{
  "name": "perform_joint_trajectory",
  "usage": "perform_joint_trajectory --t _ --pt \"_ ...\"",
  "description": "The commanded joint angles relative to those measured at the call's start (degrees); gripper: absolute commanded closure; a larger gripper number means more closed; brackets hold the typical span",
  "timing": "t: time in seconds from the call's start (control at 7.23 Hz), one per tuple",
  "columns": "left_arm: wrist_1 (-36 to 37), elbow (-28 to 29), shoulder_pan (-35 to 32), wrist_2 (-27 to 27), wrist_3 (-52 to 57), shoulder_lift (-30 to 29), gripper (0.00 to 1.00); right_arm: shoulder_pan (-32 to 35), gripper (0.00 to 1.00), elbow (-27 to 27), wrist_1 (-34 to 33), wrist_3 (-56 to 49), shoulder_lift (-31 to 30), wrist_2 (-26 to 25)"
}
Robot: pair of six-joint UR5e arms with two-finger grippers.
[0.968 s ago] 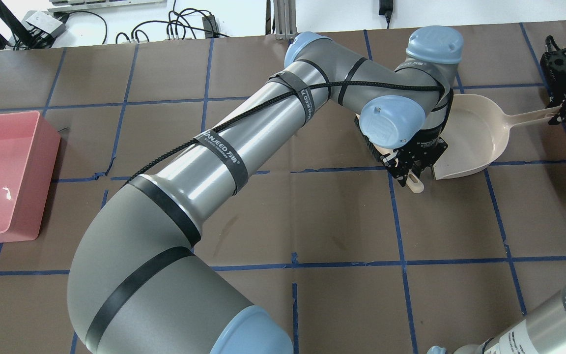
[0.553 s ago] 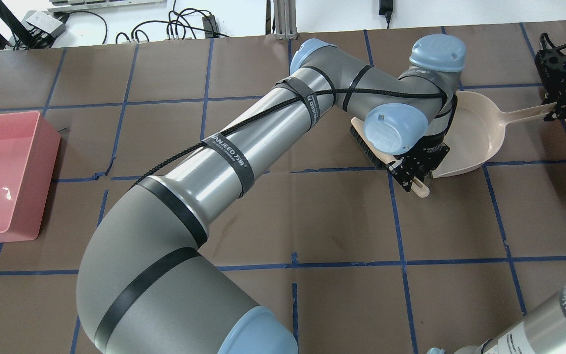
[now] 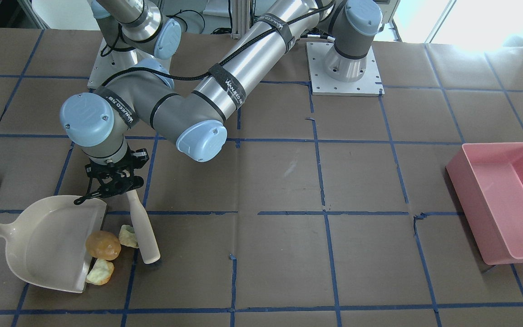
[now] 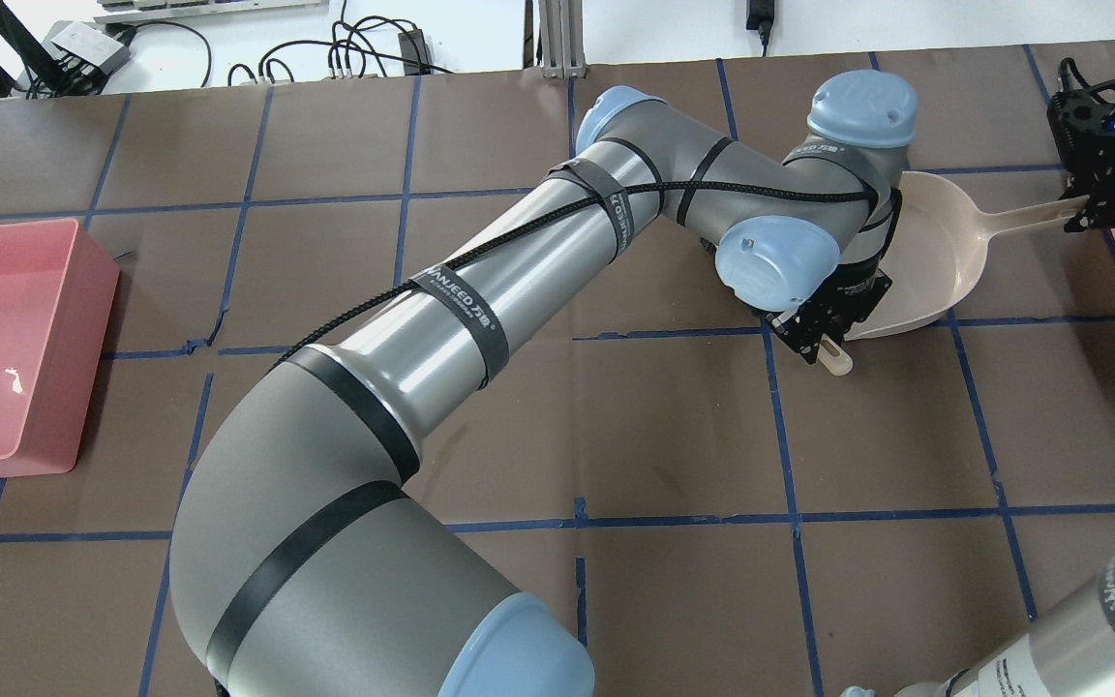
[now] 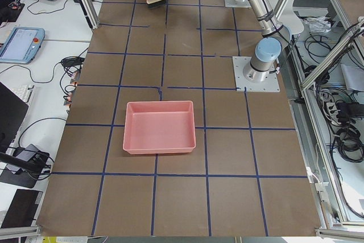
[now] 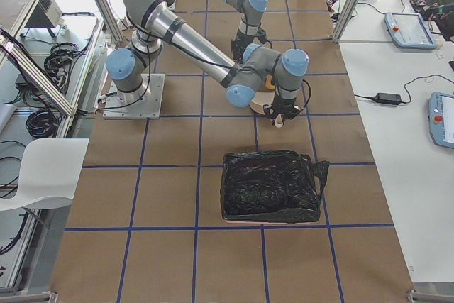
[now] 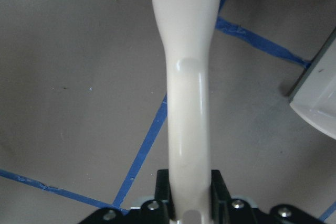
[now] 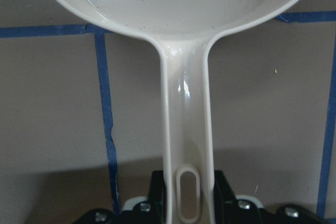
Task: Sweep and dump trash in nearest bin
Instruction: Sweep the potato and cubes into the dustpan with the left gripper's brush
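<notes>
Left arm (image 3: 248,59) in silver tubes, grey elbow housings, pale blue round joint caps (image 3: 86,119), black straps (image 3: 232,88) lettered apparently WANJEED, black braided cable (image 3: 189,78), black skeletal left gripper (image 3: 124,191), square white base plate (image 3: 320,84) with screws

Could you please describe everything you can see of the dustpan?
The dustpan is glossy cream plastic: a rounded, shallow pan with a straight open lip and a long slim handle with a hanging slot. It is held tilted, its handle raised off the table, the right gripper shut on it. The orange ball sits at its lip.
</notes>
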Motion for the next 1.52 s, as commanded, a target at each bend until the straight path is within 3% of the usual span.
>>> perform_joint_trajectory --t 0.0,0.97,1.38 --pt "1.3 0.1 -0.1 -0.2 4.4 -0.6 1.0 0.0 1.0 0.1 -0.1 1.8 0.2 0.6" --pt "4.5 0.2 -1.1 0.2 20.7 -1.2 1.0 0.1 1.0 0.0 -0.2 1.9 0.2 0.7" --pt "4.5 0.9 -3.4 3.0 27.1 -1.3 1.0 0.1 1.0 0.1 -0.1 1.9 0.3 0.6"
